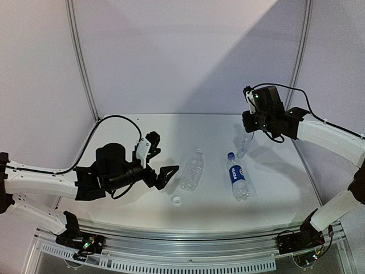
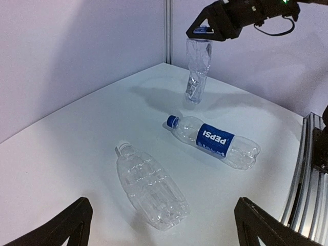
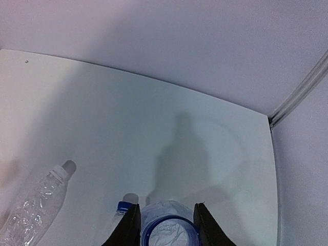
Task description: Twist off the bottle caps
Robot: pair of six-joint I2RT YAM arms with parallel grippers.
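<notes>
The plain bottle point(image 1: 192, 170) is looking like crinkly clear plastic, and the labelled bottle point(image 1: 237, 177) is wearing a glossy blue wrap. The desk point(image 1: 274, 197) is showing smooth matt white, ribbed metal rail point(image 1: 171, 251) running along its near edge.

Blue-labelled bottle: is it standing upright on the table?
No, the blue-labelled bottle lies on its side on the table, with its blue cap on.

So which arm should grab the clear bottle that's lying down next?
Probably the left. The left hand is open and empty, right beside that lying bottle. The right hand is shut on another clear bottle farther back, so it's busy.
</notes>
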